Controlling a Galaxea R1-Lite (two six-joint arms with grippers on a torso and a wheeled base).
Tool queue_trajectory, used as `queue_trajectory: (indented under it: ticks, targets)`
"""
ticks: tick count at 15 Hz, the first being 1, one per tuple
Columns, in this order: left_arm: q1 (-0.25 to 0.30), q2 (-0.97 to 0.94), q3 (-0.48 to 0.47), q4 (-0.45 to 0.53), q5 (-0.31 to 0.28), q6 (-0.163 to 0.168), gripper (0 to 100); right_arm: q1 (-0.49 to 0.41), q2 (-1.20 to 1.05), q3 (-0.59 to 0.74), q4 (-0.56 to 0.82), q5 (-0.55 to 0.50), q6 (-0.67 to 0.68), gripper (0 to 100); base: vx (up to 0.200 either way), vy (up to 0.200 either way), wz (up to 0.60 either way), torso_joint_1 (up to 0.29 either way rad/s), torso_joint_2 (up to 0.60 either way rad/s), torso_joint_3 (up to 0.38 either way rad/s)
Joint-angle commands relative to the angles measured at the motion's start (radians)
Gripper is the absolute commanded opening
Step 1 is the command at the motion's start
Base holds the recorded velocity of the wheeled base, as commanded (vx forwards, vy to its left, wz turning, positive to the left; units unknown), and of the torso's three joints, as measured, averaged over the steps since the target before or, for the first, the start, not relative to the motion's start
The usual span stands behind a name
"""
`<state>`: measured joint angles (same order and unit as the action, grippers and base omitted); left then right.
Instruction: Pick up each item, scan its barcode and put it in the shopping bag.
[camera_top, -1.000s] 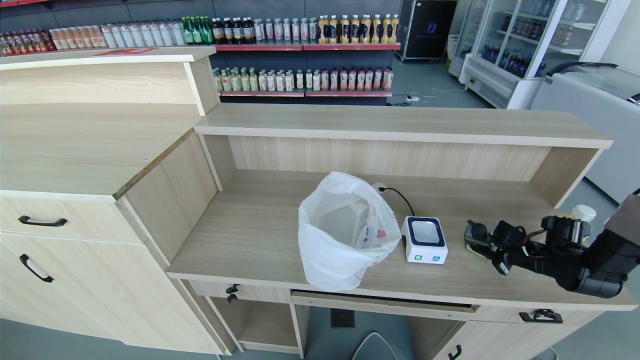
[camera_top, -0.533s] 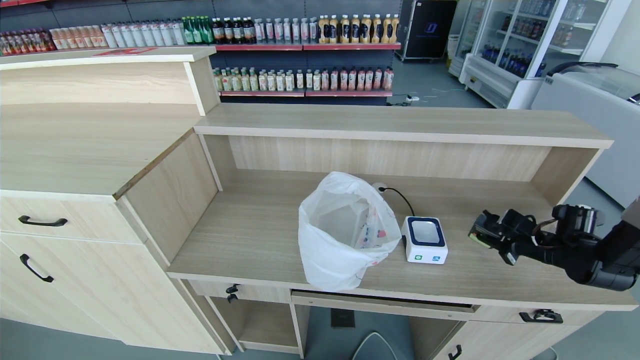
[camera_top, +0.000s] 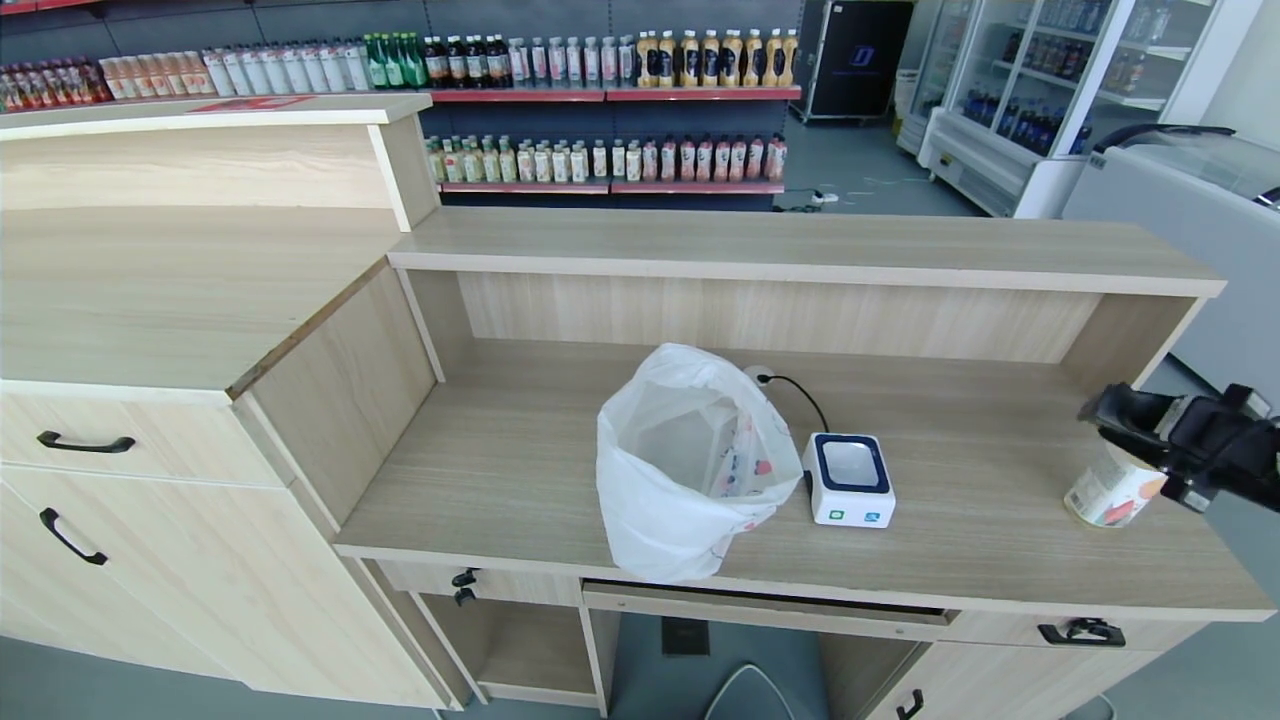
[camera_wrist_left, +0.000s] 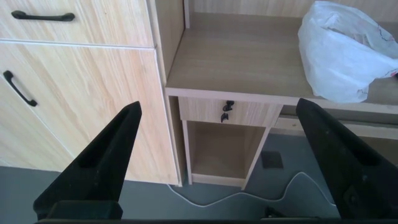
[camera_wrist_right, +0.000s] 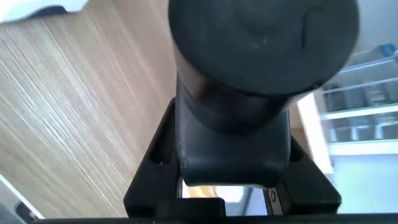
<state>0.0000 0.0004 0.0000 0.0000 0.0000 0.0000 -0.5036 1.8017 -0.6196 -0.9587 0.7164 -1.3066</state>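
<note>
Right gripper (camera_top: 1102, 413): holding black item, raised above right end of wooden worktop (camera_top: 950, 520).
Left gripper (camera_wrist_left: 217, 165): spread wide.

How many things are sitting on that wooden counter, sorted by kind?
Shopping bag: 1
Barcode scanner: 1
Labelled container: 1
Total: 3
</note>
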Motion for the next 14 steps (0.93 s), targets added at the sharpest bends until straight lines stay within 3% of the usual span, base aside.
queue_trajectory:
  ticks: [1, 5, 7, 11, 14]
  targets:
    - [0.0, 0.0, 0.0, 0.0, 0.0, 0.0, 100, -0.118, -0.232, 0.101, 0.002, 0.067, -0.125, 0, 0.0, 0.0, 0.0, 0.0, 0.0, 0.0]
    - [0.0, 0.0, 0.0, 0.0, 0.0, 0.0, 100, -0.078, -0.374, 0.109, -0.009, 0.27, -0.447, 0, 0.0, 0.0, 0.0, 0.0, 0.0, 0.0]
    - [0.0, 0.0, 0.0, 0.0, 0.0, 0.0, 100, 0.027, -0.429, 0.115, 0.003, 0.278, -0.545, 0, 0.0, 0.0, 0.0, 0.0, 0.0, 0.0]
    - [0.0, 0.0, 0.0, 0.0, 0.0, 0.0, 100, 0.461, -0.519, 0.119, 0.054, 0.275, -0.908, 0, 0.0, 0.0, 0.0, 0.0, 0.0, 0.0]
    - [0.0, 0.0, 0.0, 0.0, 0.0, 0.0, 100, 0.703, -0.601, 0.162, 0.057, 0.239, -1.129, 0, 0.0, 0.0, 0.0, 0.0, 0.0, 0.0]
